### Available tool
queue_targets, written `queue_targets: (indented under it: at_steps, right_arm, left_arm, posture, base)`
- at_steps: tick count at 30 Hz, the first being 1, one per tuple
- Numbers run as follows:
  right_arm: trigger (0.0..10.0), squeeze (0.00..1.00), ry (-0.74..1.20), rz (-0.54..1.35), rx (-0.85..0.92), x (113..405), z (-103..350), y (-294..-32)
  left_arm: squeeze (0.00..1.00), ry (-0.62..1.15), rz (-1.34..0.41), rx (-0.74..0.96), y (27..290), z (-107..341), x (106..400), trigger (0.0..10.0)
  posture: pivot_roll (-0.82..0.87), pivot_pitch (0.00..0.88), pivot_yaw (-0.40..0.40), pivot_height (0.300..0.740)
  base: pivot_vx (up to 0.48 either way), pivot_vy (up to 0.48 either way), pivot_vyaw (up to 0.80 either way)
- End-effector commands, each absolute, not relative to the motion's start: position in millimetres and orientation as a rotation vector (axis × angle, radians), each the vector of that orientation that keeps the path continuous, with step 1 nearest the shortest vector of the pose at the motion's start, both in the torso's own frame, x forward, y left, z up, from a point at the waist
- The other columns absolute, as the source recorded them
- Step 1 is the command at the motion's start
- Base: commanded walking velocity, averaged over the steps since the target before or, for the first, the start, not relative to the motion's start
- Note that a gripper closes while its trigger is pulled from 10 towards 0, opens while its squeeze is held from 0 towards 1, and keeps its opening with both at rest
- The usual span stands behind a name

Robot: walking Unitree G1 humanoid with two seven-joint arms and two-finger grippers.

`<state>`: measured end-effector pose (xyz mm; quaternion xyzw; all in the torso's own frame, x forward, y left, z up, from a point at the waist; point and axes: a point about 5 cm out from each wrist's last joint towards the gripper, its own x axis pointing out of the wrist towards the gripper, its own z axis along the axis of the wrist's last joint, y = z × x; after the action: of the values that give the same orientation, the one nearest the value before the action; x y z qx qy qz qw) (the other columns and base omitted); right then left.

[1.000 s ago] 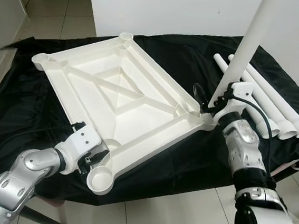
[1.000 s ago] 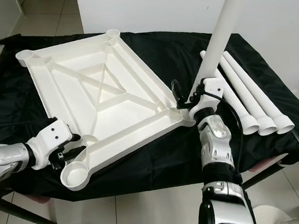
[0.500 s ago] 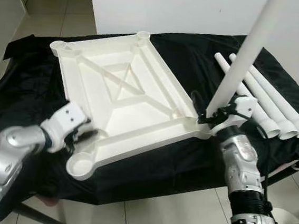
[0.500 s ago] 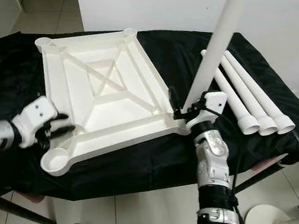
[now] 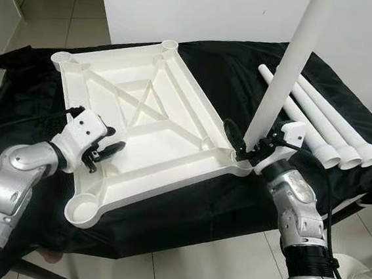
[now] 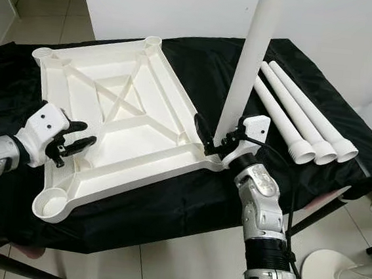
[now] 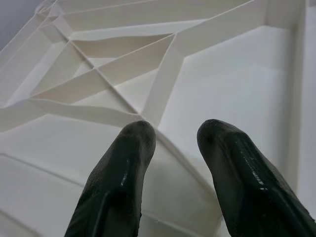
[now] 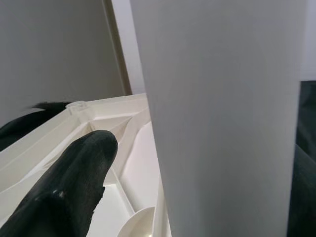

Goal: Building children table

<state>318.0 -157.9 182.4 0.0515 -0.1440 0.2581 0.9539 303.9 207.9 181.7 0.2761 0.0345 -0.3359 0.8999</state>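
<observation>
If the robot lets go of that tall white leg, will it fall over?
Probably. The table leg stands tall and thin at the tabletop's corner, held by the right end effector, so it looks tippy. Being round, like the spare legs, it would likely roll.

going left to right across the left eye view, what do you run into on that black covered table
left claw → upside-down white tabletop → right claw holding the upright white leg at the tabletop's corner → three loose white legs lying side by side.
</observation>
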Motion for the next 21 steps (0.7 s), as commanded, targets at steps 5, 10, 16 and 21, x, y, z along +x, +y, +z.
queue_targets:
  at_steps: [5, 10, 16, 21]
  right_arm:
    - [10.0, 0.00, -0.253, 0.542, 0.126, 312.2, 176.1, -158.5]
    - [10.0, 0.00, -0.241, 0.569, 0.115, 305.4, 173.9, -154.8]
    - [10.0, 0.00, -0.243, 0.376, 0.106, 309.4, 167.7, -165.2]
    - [10.0, 0.00, -0.260, 0.263, 0.149, 309.2, 165.6, -165.7]
  left_arm:
    - [0.00, 0.096, -0.648, 0.620, 214.4, 171.4, 305.6, 10.0]
    - [0.00, 0.122, -0.664, 0.657, 214.9, 164.2, 305.6, 10.0]
    - [0.00, 0.136, -0.684, 0.663, 215.9, 161.0, 303.0, 10.0]
    - [0.00, 0.143, -0.694, 0.657, 216.2, 157.0, 300.9, 10.0]
  posture:
    - [-0.06, 0.072, 0.029, 0.740]
    - [-0.06, 0.073, 0.036, 0.740]
    - [-0.05, 0.077, 0.037, 0.740]
    - [-0.05, 0.082, 0.037, 0.740]
  base:
    - [0.000, 0.000, 0.00]
    - [0.000, 0.000, 0.00]
    - [0.000, 0.000, 0.00]
    - [0.000, 0.000, 0.00]
